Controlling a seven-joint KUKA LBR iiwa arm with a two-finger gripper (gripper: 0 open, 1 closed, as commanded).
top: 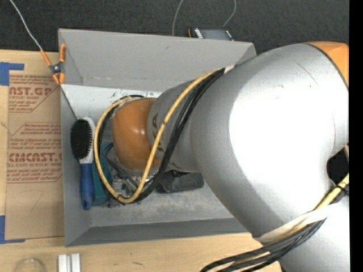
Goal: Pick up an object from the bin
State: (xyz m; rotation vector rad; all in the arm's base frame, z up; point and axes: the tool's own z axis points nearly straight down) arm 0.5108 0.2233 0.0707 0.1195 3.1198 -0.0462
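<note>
My gripper point(121, 181) is low in the left half of the bin, and just a bit of its metal body shows beneath the wrist. Right beside it on the left lies a hairbrush point(83, 146) with a black bristle head, a white neck and a blue handle, lengthwise along the bin's left wall. A teal thing point(102, 189) peeks out between the brush handle and the gripper, mostly hidden. A dark grey flat object point(182, 181) lies on the floor just right of the gripper, partly under the arm.
The arm with its orange wrist cover and looped yellow and black cables spans the bin from the right and hides most of the floor. A strip of grey floor shows along the front wall.
</note>
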